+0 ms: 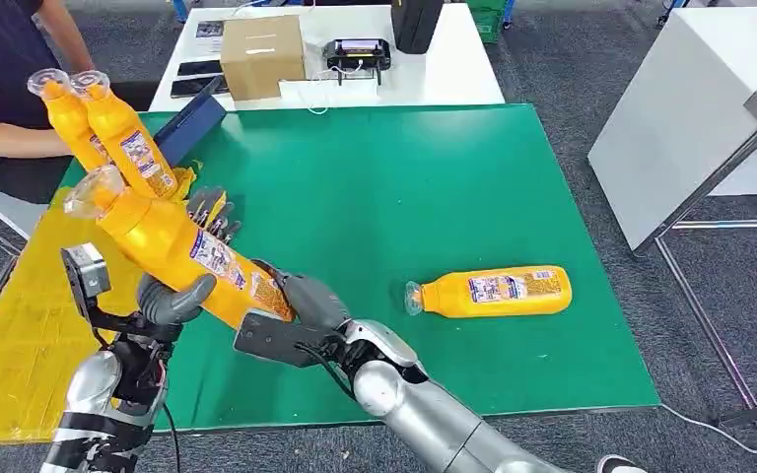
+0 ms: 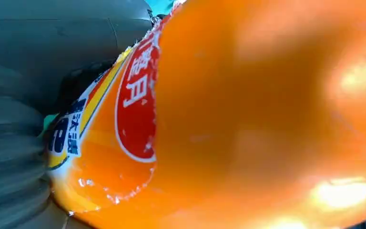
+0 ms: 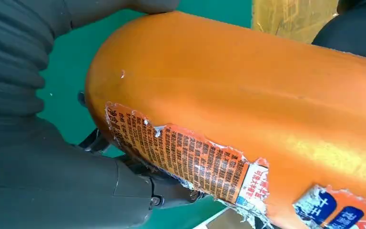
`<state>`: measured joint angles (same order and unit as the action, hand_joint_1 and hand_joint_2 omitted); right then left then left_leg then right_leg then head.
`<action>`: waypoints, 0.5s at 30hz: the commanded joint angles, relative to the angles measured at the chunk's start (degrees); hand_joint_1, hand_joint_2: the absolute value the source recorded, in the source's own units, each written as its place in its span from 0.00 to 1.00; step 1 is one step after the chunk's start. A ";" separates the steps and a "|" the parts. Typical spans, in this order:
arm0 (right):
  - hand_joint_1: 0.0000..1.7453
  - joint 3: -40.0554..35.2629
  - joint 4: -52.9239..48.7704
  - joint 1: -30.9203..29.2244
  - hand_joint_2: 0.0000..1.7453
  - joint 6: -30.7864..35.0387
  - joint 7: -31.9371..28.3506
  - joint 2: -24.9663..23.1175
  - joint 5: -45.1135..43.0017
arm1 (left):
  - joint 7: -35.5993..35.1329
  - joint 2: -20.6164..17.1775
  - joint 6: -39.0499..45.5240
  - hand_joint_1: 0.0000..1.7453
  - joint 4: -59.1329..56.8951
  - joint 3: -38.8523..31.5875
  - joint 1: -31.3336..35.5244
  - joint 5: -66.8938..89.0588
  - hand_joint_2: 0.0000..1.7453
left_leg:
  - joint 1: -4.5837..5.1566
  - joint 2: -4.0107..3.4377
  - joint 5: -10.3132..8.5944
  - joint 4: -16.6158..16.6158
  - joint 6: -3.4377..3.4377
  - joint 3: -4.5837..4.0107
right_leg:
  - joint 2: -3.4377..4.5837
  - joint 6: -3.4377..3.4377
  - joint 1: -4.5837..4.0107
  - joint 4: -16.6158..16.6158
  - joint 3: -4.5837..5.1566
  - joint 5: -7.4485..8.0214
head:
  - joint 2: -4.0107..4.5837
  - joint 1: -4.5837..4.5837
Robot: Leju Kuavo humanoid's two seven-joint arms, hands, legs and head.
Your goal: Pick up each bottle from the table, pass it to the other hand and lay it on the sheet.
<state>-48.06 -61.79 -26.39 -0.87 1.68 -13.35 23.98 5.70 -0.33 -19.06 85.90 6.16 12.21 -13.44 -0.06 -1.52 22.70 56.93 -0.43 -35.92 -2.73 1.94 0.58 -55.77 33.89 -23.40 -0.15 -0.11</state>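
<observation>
Bottle (image 1: 182, 251): tilted, cap up-left, gripped at middle and base
Left hand (image 1: 182, 291): grasps its middle
Right hand (image 1: 301, 305): clasps its base
Second bottle (image 1: 493, 292): lying on green mat (image 1: 404, 177)

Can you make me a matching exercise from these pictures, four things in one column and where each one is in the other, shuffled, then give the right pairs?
Things
1. Held bottle
2. Lying bottle
3. Cardboard box
4. Two upright bottles

Places
A. On the white table beyond the green mat
B. On its side on the green mat, off to the right
C. At the far left, beside the seated person
D. Tilted in the air, gripped by both the left robot hand and the right robot hand

Pairs: 1-D, 2-B, 3-A, 4-C
</observation>
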 commanded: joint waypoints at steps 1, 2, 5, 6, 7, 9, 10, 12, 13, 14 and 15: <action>1.00 -6.75 2.91 -2.42 1.00 -1.09 -0.10 1.35 -1.34 | 0.90 0.13 -0.53 1.00 -2.82 1.48 3.06 1.89 1.00 | -0.05 0.13 0.05 -0.01 0.03 0.14 | 0.06 -0.04 -0.02 0.03 -0.18 -0.07 | 0.00 0.00; 1.00 -6.77 2.87 -2.48 1.00 -1.01 -0.07 1.44 -1.41 | 1.13 -0.04 -0.71 1.00 -2.83 1.50 3.15 2.25 1.00 | -0.07 0.20 0.11 0.01 0.05 0.28 | 0.12 -0.07 -0.03 0.02 -0.33 -0.13 | 0.00 0.00; 1.00 -6.90 2.65 -2.50 1.00 -0.98 -0.05 1.60 -1.54 | 2.10 -0.24 -0.99 1.00 -2.86 1.55 3.23 3.76 1.00 | -0.05 0.14 0.04 -0.02 0.03 0.13 | 0.05 -0.04 -0.02 0.04 -0.17 -0.06 | 0.00 0.00; 1.00 -6.98 2.40 -2.37 1.00 -0.95 -0.05 1.65 -1.54 | 2.39 -0.40 -1.26 1.00 -2.94 1.58 3.28 4.30 1.00 | -0.08 0.20 0.10 0.01 0.05 0.25 | 0.10 -0.07 -0.03 0.03 -0.31 -0.13 | 0.00 0.00; 1.00 -7.03 2.32 -2.33 1.00 -0.93 -0.04 1.73 -1.54 | 2.72 -0.45 -1.36 1.00 -3.04 1.43 3.39 4.85 1.00 | -0.05 0.15 0.05 -0.02 0.03 0.15 | 0.06 -0.04 -0.02 0.04 -0.20 -0.07 | 0.00 0.02; 1.00 -6.56 2.26 -2.13 1.00 -0.49 0.25 1.89 -1.67 | 3.07 -0.66 -1.41 1.00 -3.00 1.38 3.47 5.68 1.00 | -0.06 0.17 0.08 0.01 0.04 0.20 | 0.09 -0.05 -0.03 0.03 -0.25 -0.10 | 0.00 0.02; 1.00 -5.82 2.09 -1.84 1.00 0.26 0.39 2.02 -1.85 | 3.30 -0.87 -1.32 1.00 -2.88 1.39 3.45 6.42 1.00 | -0.04 0.14 0.04 -0.02 0.03 0.14 | 0.05 -0.04 -0.02 0.04 -0.17 -0.06 | 0.00 0.00; 1.00 -5.12 1.47 -1.64 1.00 0.41 0.39 2.44 -2.01 | 3.43 -0.92 -1.26 1.00 -2.70 1.07 3.35 6.74 1.00 | -0.07 0.20 0.06 0.00 0.04 0.18 | 0.04 -0.05 -0.03 0.04 -0.24 -0.10 | 0.00 0.00; 1.00 -4.86 0.97 -1.58 1.00 0.32 0.45 2.63 -1.92 | 3.48 -0.87 -1.24 1.00 -2.62 0.86 3.29 6.85 1.00 | -0.07 0.24 0.11 0.00 0.04 0.28 | 0.08 -0.06 -0.02 0.02 -0.34 -0.14 | 0.00 0.00; 1.00 -4.80 0.90 -1.69 1.00 0.33 0.45 2.62 -1.92 | 3.48 -0.89 -1.23 1.00 -2.63 0.84 3.30 6.85 1.00 | -0.05 0.16 0.04 -0.02 0.02 0.13 | 0.05 -0.04 -0.02 0.04 -0.17 -0.06 | 0.00 0.00; 1.00 -4.71 0.64 -1.65 1.00 0.33 0.44 2.69 -1.91 | 3.49 -0.89 -1.24 1.00 -2.68 0.78 3.37 6.89 1.00 | -0.06 0.20 0.09 0.00 0.04 0.24 | 0.09 -0.06 -0.02 0.03 -0.29 -0.12 | 0.00 0.00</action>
<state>-49.44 -61.35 -26.76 -0.26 2.27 -12.92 21.99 9.49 -0.42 -20.35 85.90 6.12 12.31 -7.65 -0.06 -1.52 22.70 56.93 -0.43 -35.92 -2.73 1.94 0.59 -55.77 33.90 -23.40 -0.15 -0.11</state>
